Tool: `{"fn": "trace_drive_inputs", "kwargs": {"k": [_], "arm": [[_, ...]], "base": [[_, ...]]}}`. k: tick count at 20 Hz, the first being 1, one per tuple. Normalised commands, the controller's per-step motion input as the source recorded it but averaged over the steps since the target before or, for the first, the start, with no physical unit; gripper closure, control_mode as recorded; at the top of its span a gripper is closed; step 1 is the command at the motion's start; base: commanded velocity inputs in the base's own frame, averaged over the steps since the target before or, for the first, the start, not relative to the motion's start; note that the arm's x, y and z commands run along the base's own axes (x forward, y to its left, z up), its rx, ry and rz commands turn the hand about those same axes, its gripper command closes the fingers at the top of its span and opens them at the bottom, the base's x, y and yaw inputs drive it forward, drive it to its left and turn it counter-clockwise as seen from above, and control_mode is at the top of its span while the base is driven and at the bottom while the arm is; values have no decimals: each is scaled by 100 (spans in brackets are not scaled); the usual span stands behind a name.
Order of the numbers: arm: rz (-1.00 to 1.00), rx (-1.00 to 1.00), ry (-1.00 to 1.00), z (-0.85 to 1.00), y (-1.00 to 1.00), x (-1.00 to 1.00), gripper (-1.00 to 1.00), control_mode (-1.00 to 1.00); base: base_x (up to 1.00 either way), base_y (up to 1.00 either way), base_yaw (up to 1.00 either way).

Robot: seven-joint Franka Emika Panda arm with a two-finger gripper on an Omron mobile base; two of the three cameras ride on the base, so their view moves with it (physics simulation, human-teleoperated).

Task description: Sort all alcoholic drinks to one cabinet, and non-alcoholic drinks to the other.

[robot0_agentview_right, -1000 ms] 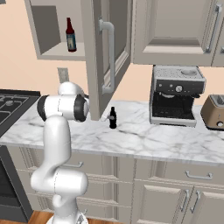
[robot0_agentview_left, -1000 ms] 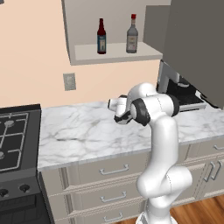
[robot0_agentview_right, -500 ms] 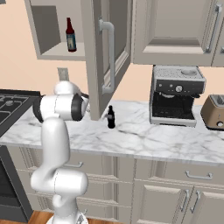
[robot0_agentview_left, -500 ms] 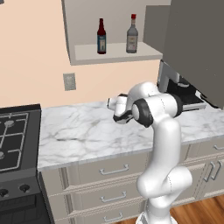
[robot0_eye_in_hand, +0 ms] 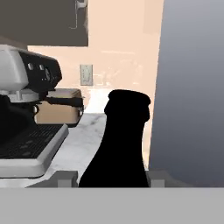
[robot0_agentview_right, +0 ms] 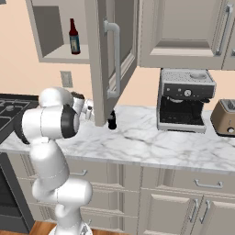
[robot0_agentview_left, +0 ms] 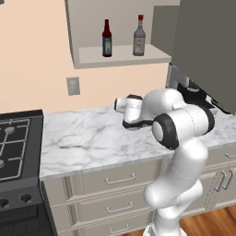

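From the left base view, the dark brown-red bottle [robot0_agentview_left: 107, 39] and clear red-capped bottle [robot0_agentview_left: 139, 37] stood on the cabinet shelf [robot0_agentview_left: 120, 56]. From the right, the cola bottle [robot0_agentview_right: 111, 120] was held above the counter [robot0_agentview_right: 151, 142] (behind the door's edge). In the hand view, the gripper [robot0_eye_in_hand: 113, 178] flanked it, clasped on its body.

Peach wall [robot0_agentview_left: 32, 55] — white marble counter [robot0_agentview_left: 87, 143], beige drawers [robot0_agentview_right: 183, 183] — wood floor [robot0_agentview_left: 216, 221].
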Motion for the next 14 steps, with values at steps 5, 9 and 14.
{"fn": "trace_drive_inputs", "kwargs": {"k": [5, 9, 14], "arm": [[19, 1, -8, 58, 11, -82, 100, -100], [27, 4, -2, 49, 25, -86, 100, -100], [34, 6, 0, 52, 34, -78, 100, -100]], "base": [[0, 0, 0], [0, 0, 0], [0, 0, 0]]}}
